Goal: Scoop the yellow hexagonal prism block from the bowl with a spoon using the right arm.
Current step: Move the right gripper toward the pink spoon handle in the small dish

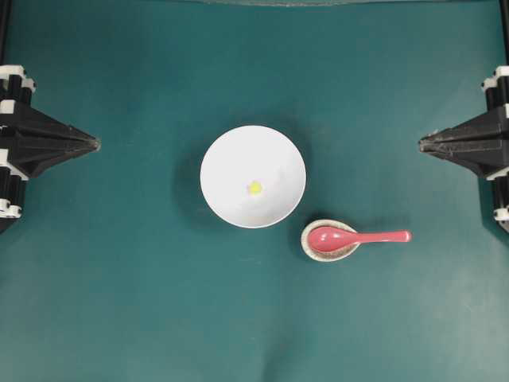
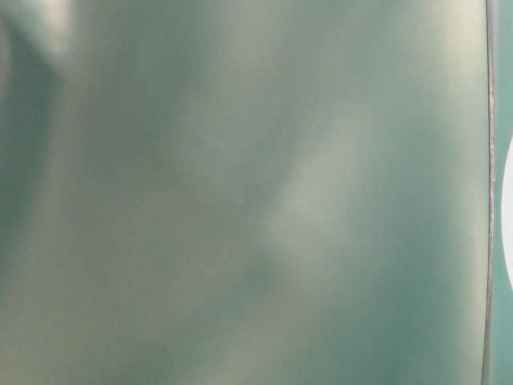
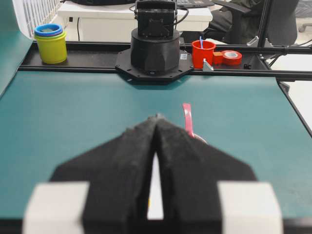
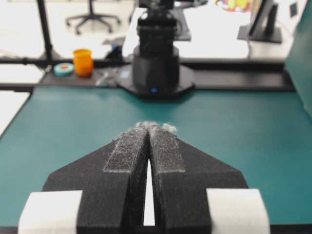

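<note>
Black fingertips of the right gripper (image 4: 148, 127) fill the near part of the right wrist view, pressed together at the tips w/ grey fuzz stuck on the pads – clenched, nothing between them. Left gripper (image 3: 157, 118) looks the same in its own view: tips meeting, clenched, holding nothing. From overhead both sit at the table edges, left gripper (image 1: 94, 144) and right gripper (image 1: 422, 143), pointing inward, well apart from the dishes.

Mid-table on the green mat (image 1: 119, 302) stands the white bowl (image 1: 231, 155), w/ the yellow hexagonal prism block (image 1: 254, 188) lying inside, near its centre. Just beside the bowl, to its lower right, a small speckled dish (image 1: 310, 245) carries the scoop of the pink spoon (image 1: 358, 237) – handle sticking out to the right, level.

Table-level view is a green blur; nothing readable.
</note>
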Robot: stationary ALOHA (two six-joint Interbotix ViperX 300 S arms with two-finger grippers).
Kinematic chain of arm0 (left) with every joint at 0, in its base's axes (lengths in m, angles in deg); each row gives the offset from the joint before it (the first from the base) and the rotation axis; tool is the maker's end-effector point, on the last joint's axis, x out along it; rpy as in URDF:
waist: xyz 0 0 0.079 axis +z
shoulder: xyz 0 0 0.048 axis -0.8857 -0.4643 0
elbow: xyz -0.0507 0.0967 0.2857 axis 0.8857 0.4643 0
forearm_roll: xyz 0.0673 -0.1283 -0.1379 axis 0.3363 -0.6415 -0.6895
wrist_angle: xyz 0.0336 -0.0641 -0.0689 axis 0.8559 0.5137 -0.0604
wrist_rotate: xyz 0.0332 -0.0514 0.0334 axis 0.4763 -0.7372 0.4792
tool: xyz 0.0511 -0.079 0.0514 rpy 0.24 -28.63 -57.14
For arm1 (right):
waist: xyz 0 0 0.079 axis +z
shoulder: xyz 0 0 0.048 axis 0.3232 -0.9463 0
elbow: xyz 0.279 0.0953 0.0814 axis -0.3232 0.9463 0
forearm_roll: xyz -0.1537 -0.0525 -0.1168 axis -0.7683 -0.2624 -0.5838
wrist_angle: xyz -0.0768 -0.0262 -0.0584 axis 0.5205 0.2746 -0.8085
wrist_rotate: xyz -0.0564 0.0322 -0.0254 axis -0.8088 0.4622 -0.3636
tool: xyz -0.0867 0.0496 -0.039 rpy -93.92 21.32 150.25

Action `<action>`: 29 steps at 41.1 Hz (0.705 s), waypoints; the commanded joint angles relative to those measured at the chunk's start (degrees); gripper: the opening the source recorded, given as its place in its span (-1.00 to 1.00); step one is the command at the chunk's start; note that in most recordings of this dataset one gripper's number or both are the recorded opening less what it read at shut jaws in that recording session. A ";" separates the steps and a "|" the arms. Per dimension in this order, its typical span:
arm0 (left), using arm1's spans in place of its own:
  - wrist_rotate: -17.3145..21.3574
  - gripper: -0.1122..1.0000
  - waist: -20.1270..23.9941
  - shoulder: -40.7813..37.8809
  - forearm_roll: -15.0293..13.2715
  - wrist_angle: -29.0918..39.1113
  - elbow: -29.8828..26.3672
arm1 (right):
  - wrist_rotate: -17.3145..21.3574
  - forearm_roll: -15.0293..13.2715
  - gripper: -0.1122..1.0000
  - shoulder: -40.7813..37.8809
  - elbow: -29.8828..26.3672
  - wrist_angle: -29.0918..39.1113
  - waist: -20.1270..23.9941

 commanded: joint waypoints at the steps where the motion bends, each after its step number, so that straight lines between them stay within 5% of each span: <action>1: 0.35 -0.82 0.09 -0.53 0.70 2.37 -1.67 | -0.18 -0.09 -0.83 -0.44 -0.88 -0.18 -0.26; 29: 0.35 -0.82 1.32 -0.44 0.79 4.04 -2.20 | -0.53 -0.09 -0.80 -0.62 -1.41 1.23 -0.35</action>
